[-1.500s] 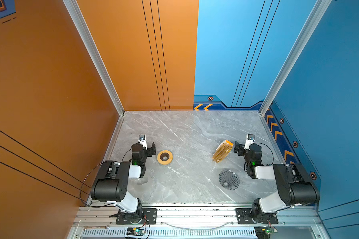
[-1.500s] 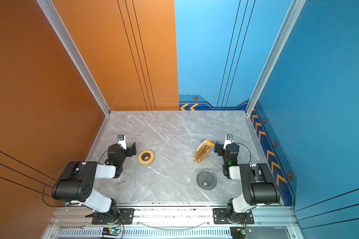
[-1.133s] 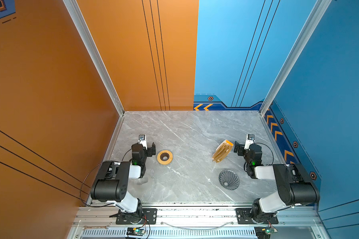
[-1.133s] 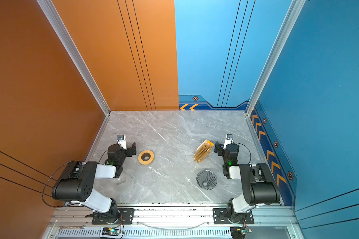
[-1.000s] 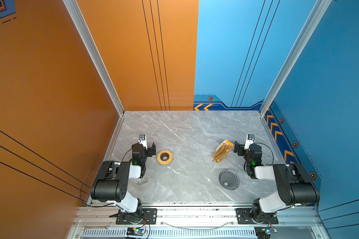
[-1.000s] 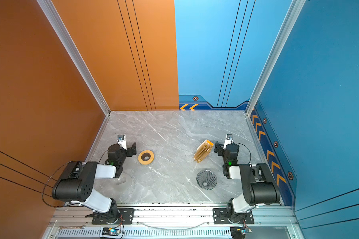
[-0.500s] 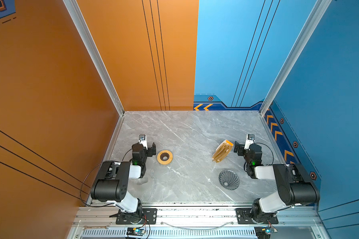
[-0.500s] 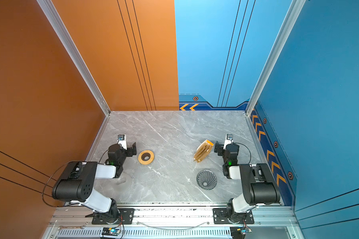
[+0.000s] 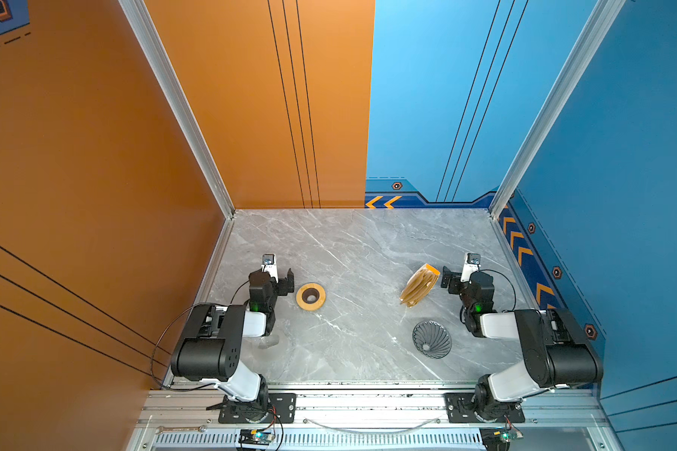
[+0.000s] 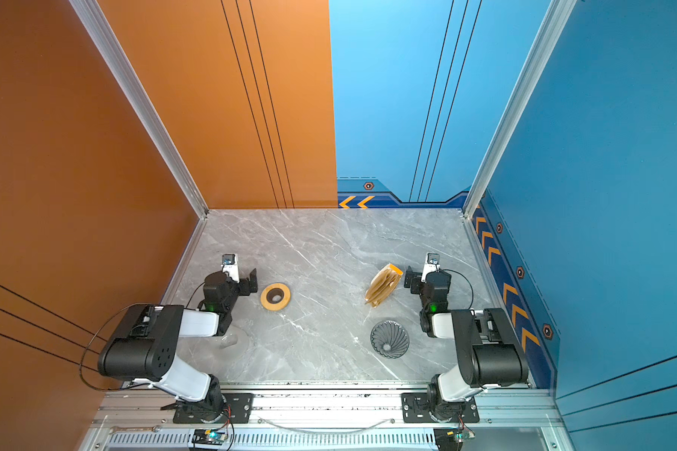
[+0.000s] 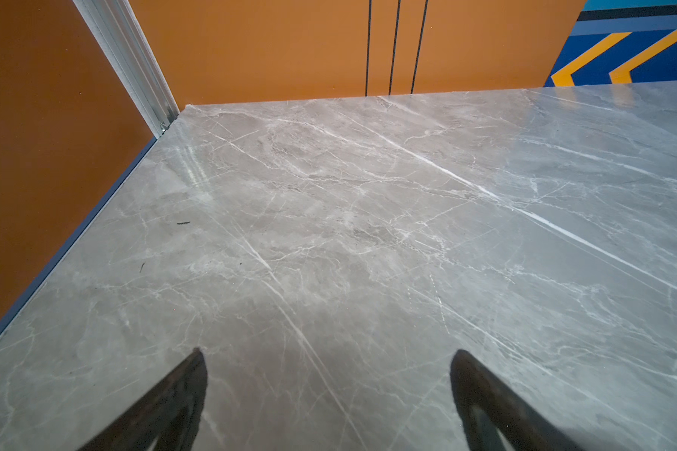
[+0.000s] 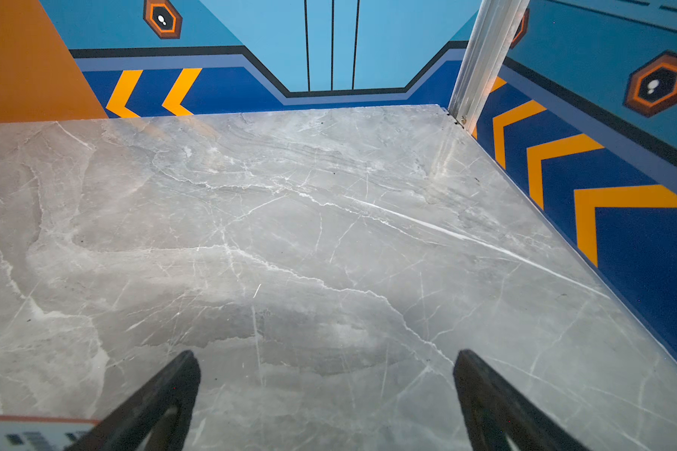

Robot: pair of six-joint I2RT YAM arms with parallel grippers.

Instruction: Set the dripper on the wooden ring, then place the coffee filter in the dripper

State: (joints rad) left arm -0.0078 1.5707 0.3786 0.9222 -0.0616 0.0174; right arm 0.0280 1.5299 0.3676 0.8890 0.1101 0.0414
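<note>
The fingers (image 11: 165, 402) of my left gripper (image 11: 326, 351) and right gripper (image 12: 325, 351) stand wide apart, empty, over the grey marble table (image 9: 360, 250). I see the dripper (image 9: 432, 339) at lower right in both top views, with the orange wall (image 9: 251, 97) at left and the blue wall (image 9: 427, 97) at right.

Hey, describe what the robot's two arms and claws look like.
Both the left arm and right arm have bulky black joint housings, white links and a green light near the wrist. Thin black cables loop alongside. The left claw and right claw are dark and tapering.
</note>
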